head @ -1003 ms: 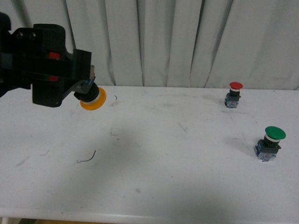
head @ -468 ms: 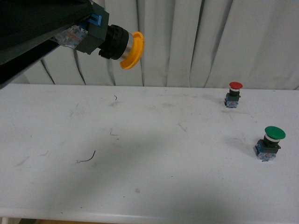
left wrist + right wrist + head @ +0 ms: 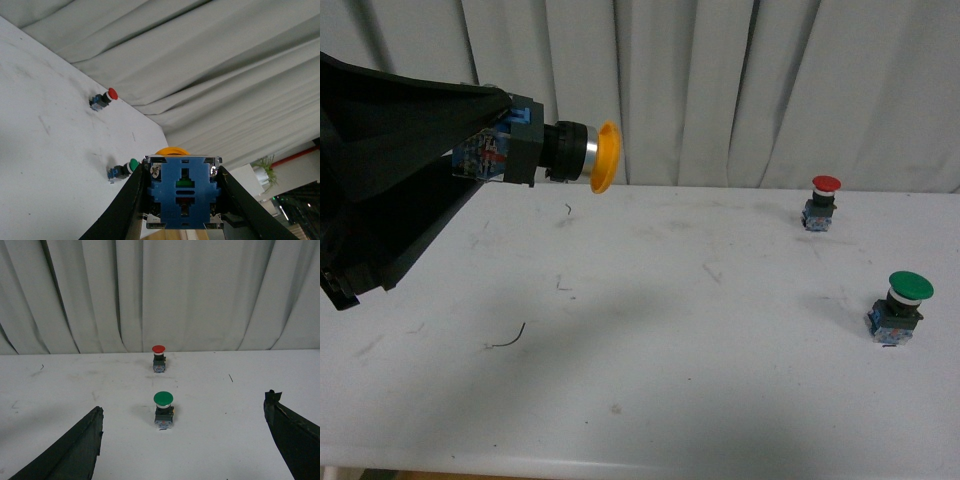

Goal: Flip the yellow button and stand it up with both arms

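1. Left gripper (image 3: 485, 150): large black wedge-shaped body at the far left of the front view. Jaws pinching the blue base of item 2 from both sides, as the left wrist view confirms.
2. Yellow button (image 3: 570, 152): held in the air above the left far part of the counter, clear of its surface. It lies sideways with the yellow cap pointing right, the black collar and metal ring between cap and base.
3. Counter (image 3: 650, 400): white, scuffed.
4. Wire scrap (image 3: 507, 338): thin, dark, curved, lying left of centre.
5. Curtain (image 3: 720, 80): pale, pleated, behind the counter.
6. Red button (image 3: 823, 203): upright, far right, near the back edge.
7. Green button (image 3: 900, 305): upright, right edge, nearer than item 6 and well apart from it.
8. Right gripper (image 3: 183, 405): seen only in its wrist view. Jaws spread wide, holding nothing, facing items 6 and 7.
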Motion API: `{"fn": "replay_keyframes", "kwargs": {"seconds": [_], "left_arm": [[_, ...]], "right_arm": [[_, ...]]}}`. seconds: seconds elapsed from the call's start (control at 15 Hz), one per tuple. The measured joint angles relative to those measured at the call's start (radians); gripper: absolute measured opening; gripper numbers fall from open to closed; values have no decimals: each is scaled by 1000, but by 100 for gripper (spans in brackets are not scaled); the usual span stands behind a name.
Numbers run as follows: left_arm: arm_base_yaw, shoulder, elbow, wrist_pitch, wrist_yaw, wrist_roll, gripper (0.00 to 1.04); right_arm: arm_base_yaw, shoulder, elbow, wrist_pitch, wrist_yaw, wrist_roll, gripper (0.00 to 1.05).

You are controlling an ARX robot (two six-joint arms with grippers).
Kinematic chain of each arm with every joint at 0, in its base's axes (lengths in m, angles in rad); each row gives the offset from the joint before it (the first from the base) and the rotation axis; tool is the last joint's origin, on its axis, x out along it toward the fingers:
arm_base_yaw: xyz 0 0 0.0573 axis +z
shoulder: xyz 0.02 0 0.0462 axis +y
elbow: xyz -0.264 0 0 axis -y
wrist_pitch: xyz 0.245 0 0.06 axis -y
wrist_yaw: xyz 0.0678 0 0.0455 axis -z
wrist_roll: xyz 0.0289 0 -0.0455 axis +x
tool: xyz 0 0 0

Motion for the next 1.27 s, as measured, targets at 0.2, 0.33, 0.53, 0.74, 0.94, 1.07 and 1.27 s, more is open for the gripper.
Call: {"fn": "replay_keyframes", "kwargs": {"seconds": [0.2, 0.33, 0.53, 0.74, 0.94, 1.07, 1.27], "left_arm": [[-14, -18, -15, 1, -4, -33, 35], [-8, -43, -15, 3, -16, -36, 35], [-23, -47, -15, 2, -24, -35, 35], [-40, -68, -15, 2, -40, -26, 35], [-47, -83, -14, 3, -45, -15, 35], [-47, -80, -12, 2, -51, -4, 35], [-48, -80, -10, 2, -54, 2, 35]], "right_arm": [[0, 0, 0, 0, 0, 0, 98], [0, 0, 0, 1, 0, 0, 98], [-119, 164, 8, 264, -254, 7, 98], [-72, 855, 196, 905, -418, -28, 98], [45, 1372, 545, 1094, -319, -101, 98], [67, 1627, 754, 1017, -257, -125, 98], [68, 1741, 889, 956, -256, -91, 98]]}}
